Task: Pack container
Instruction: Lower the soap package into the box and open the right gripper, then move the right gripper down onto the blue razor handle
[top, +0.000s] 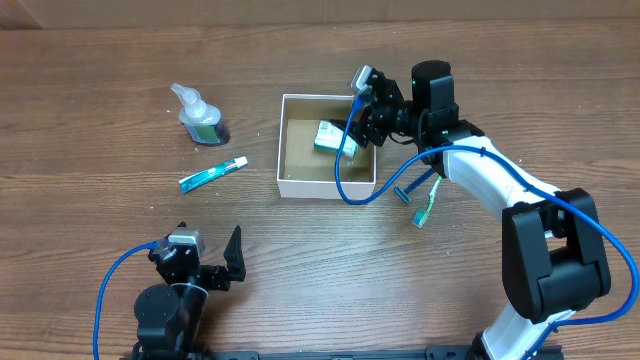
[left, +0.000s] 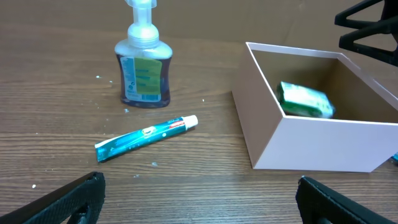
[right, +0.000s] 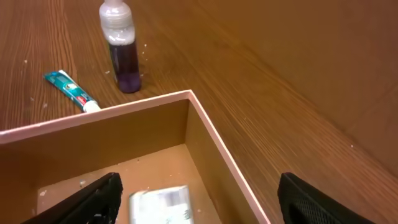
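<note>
The container (top: 290, 150) is a square white-walled box with a brown inside, at the table's middle; it also shows in the left wrist view (left: 311, 146) and the right wrist view (right: 205, 134). A green-and-white packet (top: 328, 137) lies inside it, near its right wall (left: 305, 101) (right: 160, 206). My right gripper (top: 362, 118) is open above the box's right side, over the packet, holding nothing (right: 199, 202). My left gripper (top: 215, 260) is open and empty near the front edge (left: 199, 199). A toothpaste tube (top: 213, 175) and a pump bottle (top: 200, 117) lie left of the box.
A blue-handled razor (top: 402, 190) and a green toothbrush (top: 425, 208) lie right of the box under the right arm. A blue cable loops over the box's front right corner (top: 345, 185). The tube (left: 146, 138) and bottle (left: 144, 65) show ahead of my left gripper.
</note>
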